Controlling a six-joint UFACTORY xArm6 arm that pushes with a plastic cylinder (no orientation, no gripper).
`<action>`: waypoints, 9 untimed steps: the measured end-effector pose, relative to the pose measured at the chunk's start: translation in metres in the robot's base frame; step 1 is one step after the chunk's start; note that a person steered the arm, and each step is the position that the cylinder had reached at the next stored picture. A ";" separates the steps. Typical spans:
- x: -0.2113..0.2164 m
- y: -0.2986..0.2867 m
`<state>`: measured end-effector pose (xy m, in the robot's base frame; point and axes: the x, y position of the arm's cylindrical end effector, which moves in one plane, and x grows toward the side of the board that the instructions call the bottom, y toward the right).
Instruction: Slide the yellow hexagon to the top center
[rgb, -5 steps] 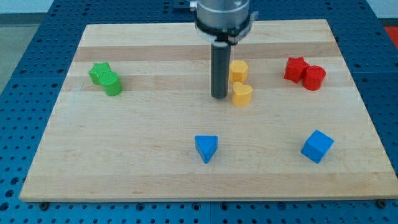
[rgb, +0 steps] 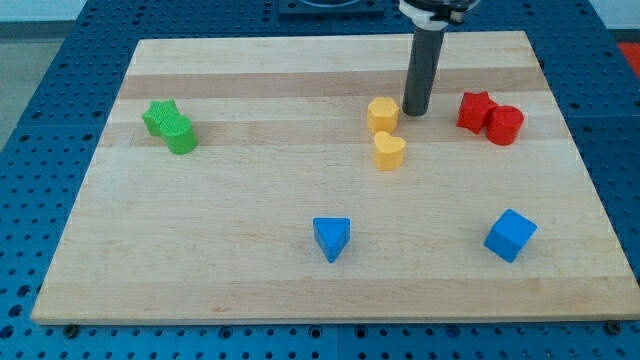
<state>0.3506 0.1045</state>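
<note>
The yellow hexagon (rgb: 382, 114) sits on the wooden board (rgb: 250, 260), right of centre in the upper half. A yellow heart (rgb: 389, 150) lies just below it, nearly touching. My tip (rgb: 417, 111) stands just to the right of the hexagon, with a small gap between them. The rod rises up out of the view's top.
A green star (rgb: 159, 116) and green cylinder (rgb: 181, 135) sit together at the left. A red star (rgb: 476, 110) and red cylinder (rgb: 505, 124) sit at the right. A blue triangle (rgb: 332, 238) lies bottom centre, a blue cube (rgb: 510, 235) bottom right.
My tip has moved from the left of the two yellow blocks, across to the right of the hexagon. The blocks have not moved.
</note>
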 end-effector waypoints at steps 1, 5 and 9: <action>0.008 -0.001; 0.024 -0.032; 0.056 -0.062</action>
<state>0.4070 0.0427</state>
